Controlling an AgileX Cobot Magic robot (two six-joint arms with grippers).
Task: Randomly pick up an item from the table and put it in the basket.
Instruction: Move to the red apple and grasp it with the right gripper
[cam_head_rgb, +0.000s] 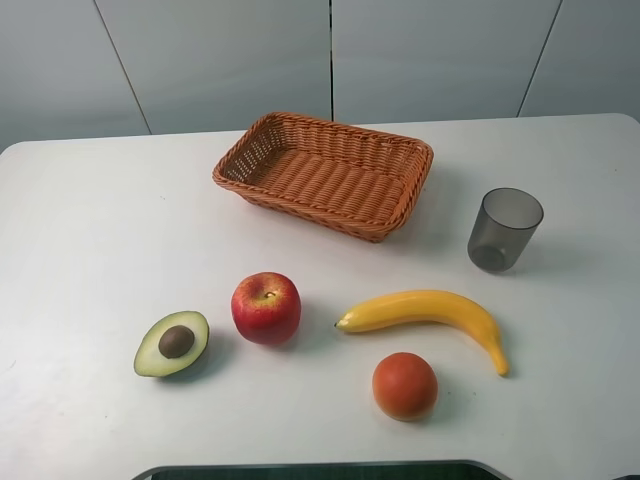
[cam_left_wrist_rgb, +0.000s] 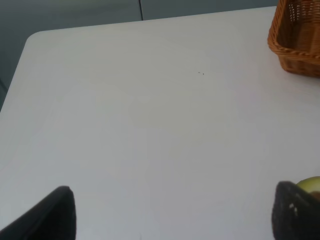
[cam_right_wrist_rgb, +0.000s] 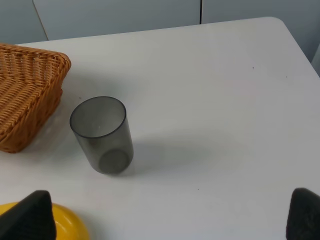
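Note:
The red apple (cam_head_rgb: 266, 307) with a yellowish patch at its stem stands on the white table (cam_head_rgb: 90, 240), front of centre. The wicker basket (cam_head_rgb: 322, 173) sits empty at the back centre; its corner also shows in the left wrist view (cam_left_wrist_rgb: 297, 37) and the right wrist view (cam_right_wrist_rgb: 27, 97). Neither arm shows in the exterior high view. My left gripper (cam_left_wrist_rgb: 175, 212) is open, its dark fingertips (cam_left_wrist_rgb: 57, 212) wide apart above bare table. My right gripper (cam_right_wrist_rgb: 170, 217) is open and empty, fingertips (cam_right_wrist_rgb: 30, 217) at the frame's corners.
A halved avocado (cam_head_rgb: 173, 343) lies left of the apple; its edge shows in the left wrist view (cam_left_wrist_rgb: 311, 184). A banana (cam_head_rgb: 430, 312) and an orange-red round fruit (cam_head_rgb: 405, 386) lie front right. A grey translucent cup (cam_head_rgb: 504, 229) stands right of the basket, also in the right wrist view (cam_right_wrist_rgb: 102, 134).

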